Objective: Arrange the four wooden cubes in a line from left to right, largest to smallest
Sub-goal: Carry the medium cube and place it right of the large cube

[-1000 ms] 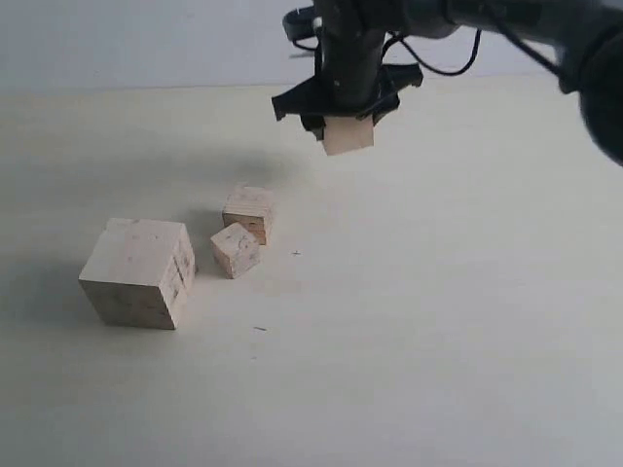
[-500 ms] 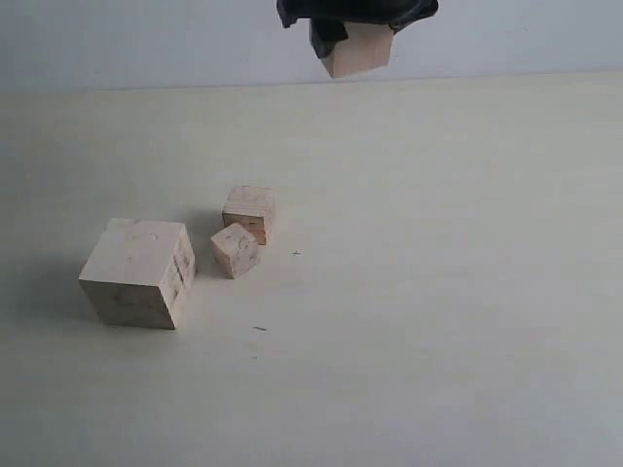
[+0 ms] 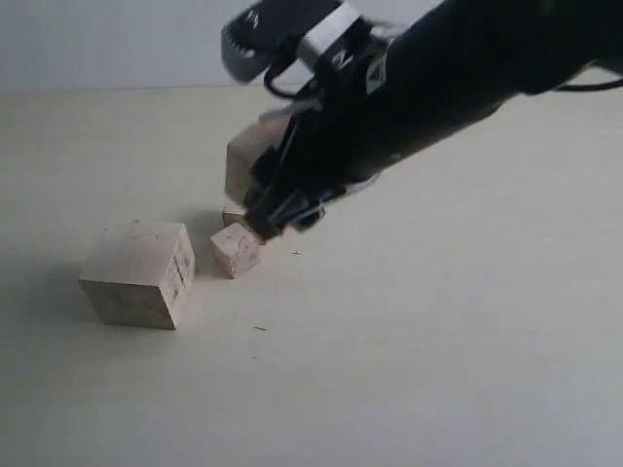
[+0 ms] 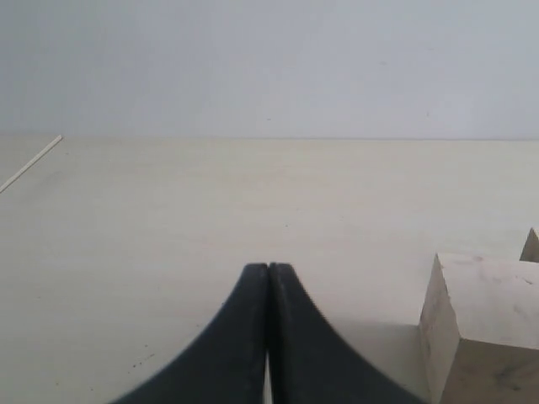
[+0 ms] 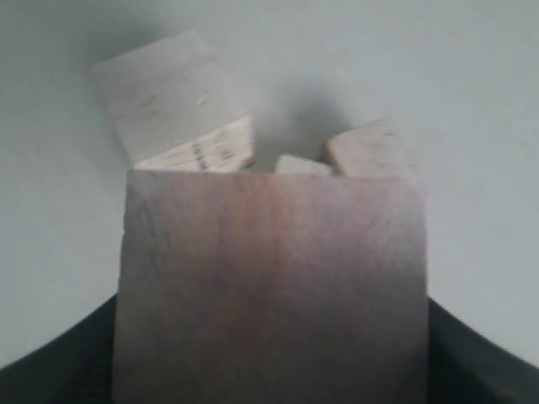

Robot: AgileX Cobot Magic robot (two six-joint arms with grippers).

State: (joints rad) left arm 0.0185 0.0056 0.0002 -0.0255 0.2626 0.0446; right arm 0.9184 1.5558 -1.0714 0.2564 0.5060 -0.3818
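The second-largest wooden cube (image 3: 248,156), clamped in the right fingers (image 5: 476,362), hung high over the table (image 3: 438,341) near a small cube (image 3: 236,250). Setting it squarely beside the largest cube (image 3: 138,272), clear of the small one, looked wisest. The left fingers (image 4: 244,337) sat pressed together, empty.

right arm (image 3: 428,88) covers small cube (image 3: 231,212); largest cube (image 4: 484,328) cropped

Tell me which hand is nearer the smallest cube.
Right. The right hand, with its held cube, hangs high over the table near the smallest cube; the left hand sits beyond the largest cube.
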